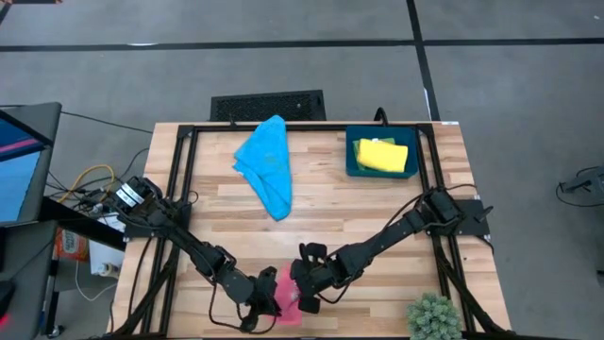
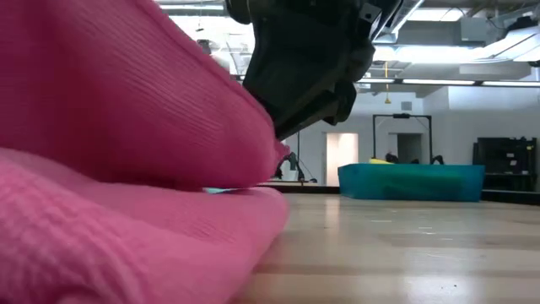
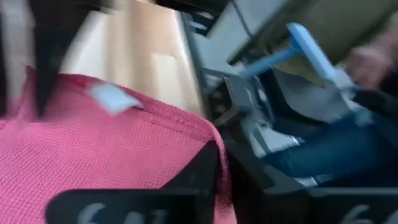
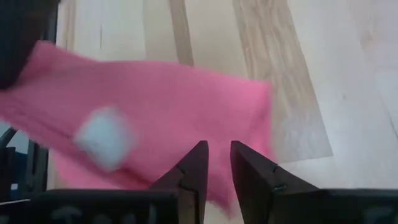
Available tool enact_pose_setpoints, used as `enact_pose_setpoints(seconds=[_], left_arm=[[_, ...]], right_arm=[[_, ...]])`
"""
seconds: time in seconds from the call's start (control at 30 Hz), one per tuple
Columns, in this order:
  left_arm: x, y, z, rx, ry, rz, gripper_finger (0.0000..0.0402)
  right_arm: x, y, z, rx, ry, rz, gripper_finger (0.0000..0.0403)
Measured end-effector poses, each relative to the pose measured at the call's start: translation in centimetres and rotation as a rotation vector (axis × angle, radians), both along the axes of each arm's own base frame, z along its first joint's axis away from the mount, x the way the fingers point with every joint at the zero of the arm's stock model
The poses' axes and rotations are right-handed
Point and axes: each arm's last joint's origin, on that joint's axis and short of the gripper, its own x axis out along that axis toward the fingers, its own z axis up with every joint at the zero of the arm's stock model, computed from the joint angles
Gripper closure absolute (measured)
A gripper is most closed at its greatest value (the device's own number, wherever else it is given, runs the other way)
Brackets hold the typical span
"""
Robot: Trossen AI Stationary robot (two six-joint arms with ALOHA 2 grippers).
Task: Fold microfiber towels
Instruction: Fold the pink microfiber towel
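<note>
In the high view, the pink towel lies at the lower middle of the frame, at the near edge of the wooden bench, and both arms meet over it. The left end effector is at the towel's left side and the right end effector at its right side. The blue towel lies crumpled at the upper middle, well apart from them, and the yellow towel rests inside the dark blue tray at the upper right. A small green plant stands at the lower right corner. In the low view, the pink towel fills the left half of the frame, with a raised fold under a dark end effector at the top; which arm it is I cannot tell. In the left wrist view, the fingers look pressed together on the pink cloth near its white label. In the right wrist view, the two fingers stand slightly apart above the towel's edge, gripping nothing.
</note>
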Motion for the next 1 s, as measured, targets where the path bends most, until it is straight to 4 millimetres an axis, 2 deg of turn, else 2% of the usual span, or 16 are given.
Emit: enact_pose_setpoints(seconds=[0.13,0.37,0.47,0.57,0.7,0.83,1.0], left_arm=[[0.0,0.0,0.0,-0.017,0.021,-0.063,0.0328],[0.4,0.4,0.1,0.025,-0.029,-0.005,0.0228],[0.5,0.8,0.3,-0.063,0.044,0.038,0.0206],[0.1,1.0,0.9,-0.110,0.113,0.013,0.0208],[-1.6,1.6,2.1,-0.028,0.191,0.011,0.0236],[-3.3,2.8,4.1,0.088,0.176,0.105,0.0257],[-4.9,3.7,6.0,0.168,0.125,0.233,0.0261]], right_arm=[[0.0,0.0,0.0,0.000,0.000,0.000,0.0310],[-0.2,0.2,0.0,-0.008,0.005,0.012,0.0310],[-0.4,0.5,-0.1,-0.006,0.014,0.013,0.0310],[-0.7,1.1,0.2,-0.007,0.001,0.028,0.0310],[-0.9,2.5,1.3,-0.003,-0.070,0.101,0.0310],[-1.0,4.8,3.2,0.015,-0.210,0.211,0.0310],[-1.1,5.9,3.7,-0.012,-0.299,0.305,0.0307]])
